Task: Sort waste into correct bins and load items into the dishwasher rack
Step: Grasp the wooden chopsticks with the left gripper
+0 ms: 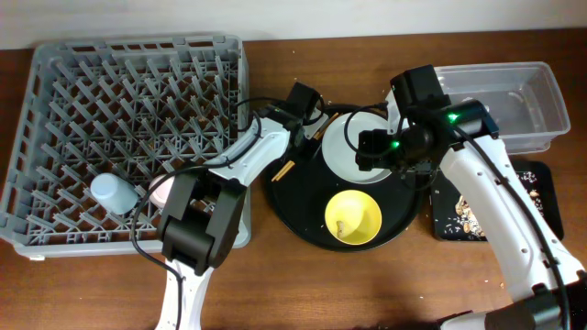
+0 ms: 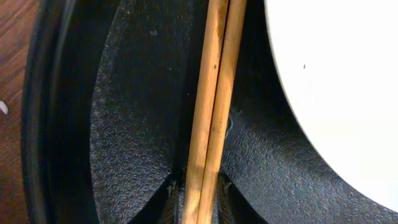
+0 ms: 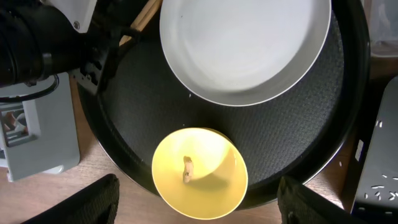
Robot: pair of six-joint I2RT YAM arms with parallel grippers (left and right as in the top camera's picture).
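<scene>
Chopsticks (image 2: 211, 106) paired, long axis diagonal on round black tray (image 1: 292, 206), alongside the plate (image 1: 341, 147); left gripper (image 2: 202, 199) pinches them; right gripper (image 3: 202, 202) wide apart, empty

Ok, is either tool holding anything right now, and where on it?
The left tool grips the wooden chopsticks as a pair, near their middle, beside the plate. The right tool is open, holding nothing.

Plate (image 2: 336, 81) just beside chopsticks (image 2: 214, 112)
</scene>
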